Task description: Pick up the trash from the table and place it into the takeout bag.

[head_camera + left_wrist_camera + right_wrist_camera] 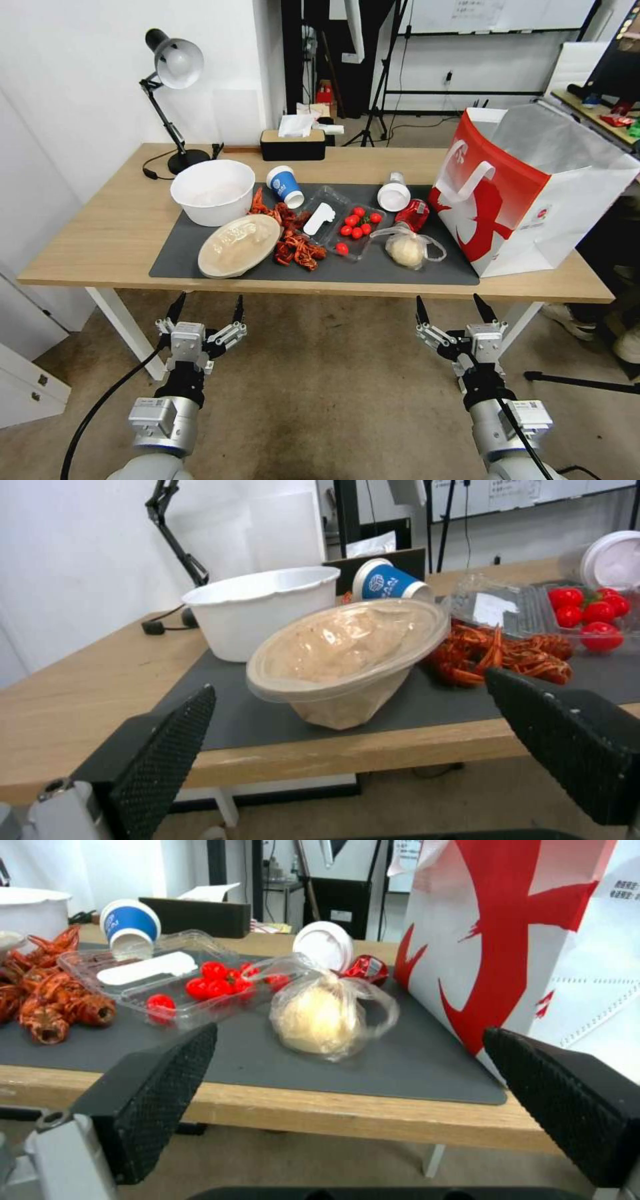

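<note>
Nearby, crayfish (293, 240), tomato tray (347, 223), bowl (213, 192) crowd trash

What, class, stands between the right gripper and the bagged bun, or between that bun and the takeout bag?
Nothing visible blocks either path. The right gripper hangs open just in front of the table's near edge, facing the clear bag with the bun across bare mat. The takeout bag stands open beside it; the red packet lies farther back.
</note>
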Motion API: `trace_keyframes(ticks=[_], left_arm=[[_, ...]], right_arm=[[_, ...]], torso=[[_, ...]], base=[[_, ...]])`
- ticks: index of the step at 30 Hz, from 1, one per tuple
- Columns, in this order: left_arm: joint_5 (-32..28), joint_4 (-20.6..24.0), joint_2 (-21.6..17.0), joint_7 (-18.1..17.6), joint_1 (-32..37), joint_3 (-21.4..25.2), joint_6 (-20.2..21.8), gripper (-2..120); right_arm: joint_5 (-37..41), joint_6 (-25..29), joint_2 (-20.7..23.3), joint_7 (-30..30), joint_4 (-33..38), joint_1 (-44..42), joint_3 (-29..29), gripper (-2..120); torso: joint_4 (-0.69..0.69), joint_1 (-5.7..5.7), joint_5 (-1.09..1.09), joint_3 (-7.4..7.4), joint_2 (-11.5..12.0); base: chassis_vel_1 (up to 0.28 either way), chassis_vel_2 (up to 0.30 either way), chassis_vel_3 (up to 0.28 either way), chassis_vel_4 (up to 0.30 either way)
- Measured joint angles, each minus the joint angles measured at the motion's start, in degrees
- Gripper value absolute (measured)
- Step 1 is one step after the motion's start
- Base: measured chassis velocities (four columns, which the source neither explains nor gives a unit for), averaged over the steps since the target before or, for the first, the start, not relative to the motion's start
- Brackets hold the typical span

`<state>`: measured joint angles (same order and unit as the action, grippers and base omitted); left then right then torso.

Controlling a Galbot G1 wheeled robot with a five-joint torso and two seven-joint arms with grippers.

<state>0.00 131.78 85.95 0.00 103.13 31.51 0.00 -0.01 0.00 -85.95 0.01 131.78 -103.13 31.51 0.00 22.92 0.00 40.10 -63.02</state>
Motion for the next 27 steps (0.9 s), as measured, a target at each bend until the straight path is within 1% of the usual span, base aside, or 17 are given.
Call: trace_keyframes(ticks=[27], left_arm=[[0.0, 0.0, 0.0, 0.0, 0.0, 0.0, 0.0, 100]], right_arm=[[0.11, 0.01, 0.0, 0.02, -0.26, 0.26, -0.21, 100]], torso=[[-0.01, 0.0, 0.0, 0.0, 0.0]], base=[[0.0, 0.0, 0.0, 0.0]])
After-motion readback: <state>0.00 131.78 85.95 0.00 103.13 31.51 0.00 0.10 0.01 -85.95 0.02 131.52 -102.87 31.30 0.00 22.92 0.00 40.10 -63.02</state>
